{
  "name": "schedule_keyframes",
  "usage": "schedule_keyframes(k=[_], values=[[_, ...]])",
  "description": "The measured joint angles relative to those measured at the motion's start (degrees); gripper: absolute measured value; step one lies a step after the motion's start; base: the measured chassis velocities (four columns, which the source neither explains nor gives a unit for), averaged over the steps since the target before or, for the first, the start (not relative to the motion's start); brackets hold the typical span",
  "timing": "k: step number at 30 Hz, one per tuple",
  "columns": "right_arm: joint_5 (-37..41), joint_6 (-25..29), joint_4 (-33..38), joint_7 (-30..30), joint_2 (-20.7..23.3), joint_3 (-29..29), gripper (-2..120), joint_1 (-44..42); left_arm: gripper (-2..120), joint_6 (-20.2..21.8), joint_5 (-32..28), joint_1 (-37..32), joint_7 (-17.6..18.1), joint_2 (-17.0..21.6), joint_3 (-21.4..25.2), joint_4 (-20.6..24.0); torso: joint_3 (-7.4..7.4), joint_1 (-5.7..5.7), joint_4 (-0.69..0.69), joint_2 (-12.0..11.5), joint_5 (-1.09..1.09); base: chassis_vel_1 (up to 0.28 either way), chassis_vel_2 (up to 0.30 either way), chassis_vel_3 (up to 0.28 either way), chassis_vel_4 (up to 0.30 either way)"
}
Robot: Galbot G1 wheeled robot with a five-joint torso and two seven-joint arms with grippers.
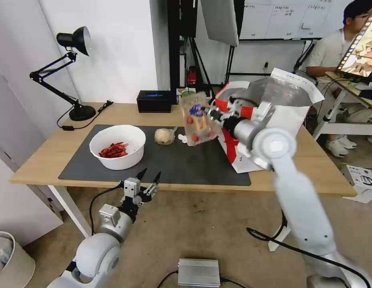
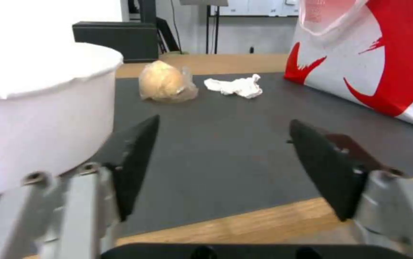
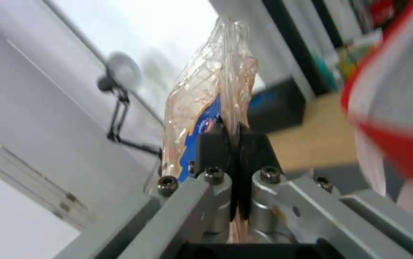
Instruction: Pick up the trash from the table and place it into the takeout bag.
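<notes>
1. Above the dark mat [image 1: 182,160] on the table [image 1: 42,160], my right gripper [image 1: 210,113] holds the clear plastic wrapper [image 1: 197,119] in the air; my fingers [image 3: 256,151] are pinched tight on its thin edge.
2. The wrapper is see-through and crinkled, with red bits and a blue patch inside, and it hangs tilted just beside the open takeout bag [image 1: 282,108], not yet inside.
3. My left gripper [image 1: 149,176] hovers low at the near table edge, its jaws spread wide and empty.
4. The white bowl [image 1: 118,146] with red scraps sits on the mat just beyond it.
5. The balled plastic wrap [image 2: 165,84] and the crumpled tissue [image 2: 235,86] lie side by side farther back on the mat, well apart from my left jaws.
</notes>
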State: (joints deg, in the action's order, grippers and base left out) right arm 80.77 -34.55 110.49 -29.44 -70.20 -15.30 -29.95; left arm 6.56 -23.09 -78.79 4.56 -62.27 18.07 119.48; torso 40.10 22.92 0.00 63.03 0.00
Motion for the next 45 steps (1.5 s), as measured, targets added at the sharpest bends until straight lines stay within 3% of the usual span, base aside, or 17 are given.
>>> schedule_keyframes(k=[2,6,13,25,30,45], values=[[0.0,0.6,0.7,-0.2,1.1,-1.4,0,1.5,93,0.0,0.0,-0.2,0.0,0.0,0.3,0.4,0.00,0.01,-0.01,0.0,0.00,0.000,0.000,0.000,0.000],[-1.0,1.2,0.5,-0.2,3.0,-3.3,0,3.2,99,0.1,0.0,-0.6,0.1,0.0,0.8,0.8,0.00,0.00,0.00,0.0,-0.01,0.000,0.000,0.000,0.000],[-5.0,2.5,-2.4,0.2,7.0,-5.1,0,5.2,100,0.1,0.1,-1.3,0.1,-0.2,1.0,1.0,0.00,0.00,-0.01,0.0,0.01,0.000,0.000,0.000,0.000],[-21.8,6.4,-9.5,8.0,14.2,-4.9,0,5.6,100,0.0,0.1,-1.1,0.0,-1.2,-0.4,1.0,0.00,0.00,-0.01,0.0,0.00,0.000,0.000,0.000,0.000],[-26.5,10.0,-12.1,11.2,14.7,-4.7,0,4.8,100,0.0,0.1,-0.9,0.0,-1.2,-0.5,1.0,0.01,0.00,-0.01,0.0,0.00,0.000,0.000,0.000,0.000],[-30.8,12.8,-16.4,13.7,13.1,-4.6,0,2.3,100,-0.4,0.0,-1.0,0.0,-0.8,-0.8,1.3,0.01,0.00,0.00,0.0,-0.01,0.000,0.000,0.000,0.000]])
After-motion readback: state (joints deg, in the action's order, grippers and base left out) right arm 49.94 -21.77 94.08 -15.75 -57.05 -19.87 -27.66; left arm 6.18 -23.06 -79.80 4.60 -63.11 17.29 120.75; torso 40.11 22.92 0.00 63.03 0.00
